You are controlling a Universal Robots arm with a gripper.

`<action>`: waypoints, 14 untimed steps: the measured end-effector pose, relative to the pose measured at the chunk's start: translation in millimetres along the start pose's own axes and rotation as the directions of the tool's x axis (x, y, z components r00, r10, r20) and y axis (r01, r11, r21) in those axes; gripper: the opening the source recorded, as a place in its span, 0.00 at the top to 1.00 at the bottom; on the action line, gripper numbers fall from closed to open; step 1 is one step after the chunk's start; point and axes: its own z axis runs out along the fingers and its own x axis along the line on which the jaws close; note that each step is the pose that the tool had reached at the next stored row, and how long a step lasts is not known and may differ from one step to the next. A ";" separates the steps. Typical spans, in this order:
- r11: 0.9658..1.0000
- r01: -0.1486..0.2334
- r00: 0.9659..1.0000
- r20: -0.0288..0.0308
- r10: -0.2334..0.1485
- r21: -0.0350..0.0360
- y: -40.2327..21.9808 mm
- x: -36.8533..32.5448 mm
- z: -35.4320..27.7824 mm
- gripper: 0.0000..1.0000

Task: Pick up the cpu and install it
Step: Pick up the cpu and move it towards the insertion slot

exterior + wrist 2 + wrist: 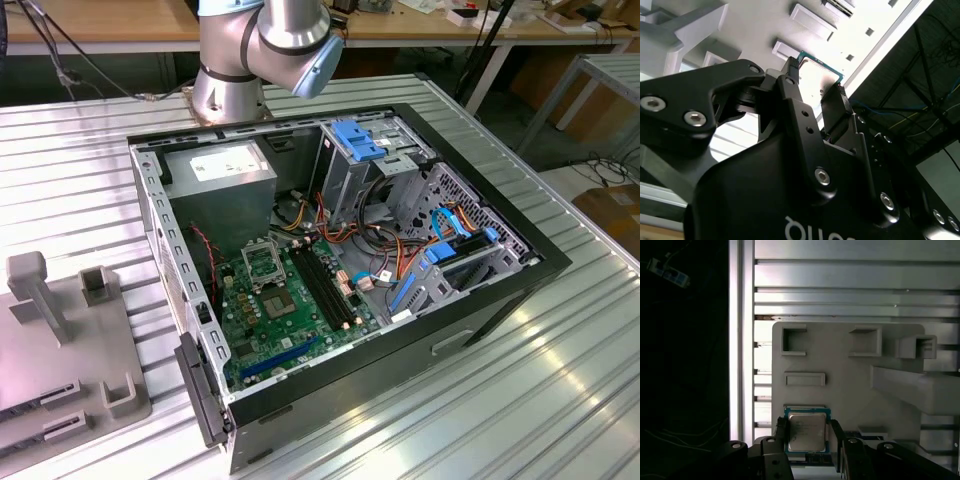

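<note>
Okay, cpu [807, 432]: small flat square chip, plain silvery-grey metal lid, thin green board edge around it. I see it over the light grey moulded fixture plate [840, 385], near one edge of that plate and close to a shallow rectangular recess. It's lifted well clear of the plate.

Black two-finger gripper [808, 436] is clenched on the cpu. Its fingers [780, 432] press two opposite edges in both wrist views, with the chip at the very tips. Gripper points at the plate face-on. The plate lies on the ribbed silver metal table [840, 275].

In the exterior view I get the arm's silver and blue joints [275, 35] rising at the table's far side, behind the open black computer case [545, 265]. The plate sits to the exterior view's left of the case, well apart from the green motherboard [290, 320].

Chip lies flat, parallel to the plate, metal lid facing the first wrist camera, sides square with the plate's edges. It's square, so no long axis to report.
</note>
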 end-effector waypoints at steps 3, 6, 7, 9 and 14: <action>1.000 0.000 1.000 0.000 0.000 0.000 0.0 0.0 -1.9 0.56; 1.000 0.000 1.000 0.000 0.000 0.000 0.0 0.1 -3.6 0.56; 1.000 0.000 1.000 0.000 0.000 0.000 0.0 0.1 -4.1 0.56; 1.000 0.000 1.000 0.000 0.000 0.000 0.0 0.1 -5.2 0.56; 1.000 0.000 1.000 0.000 0.000 0.000 0.0 0.2 -7.8 0.56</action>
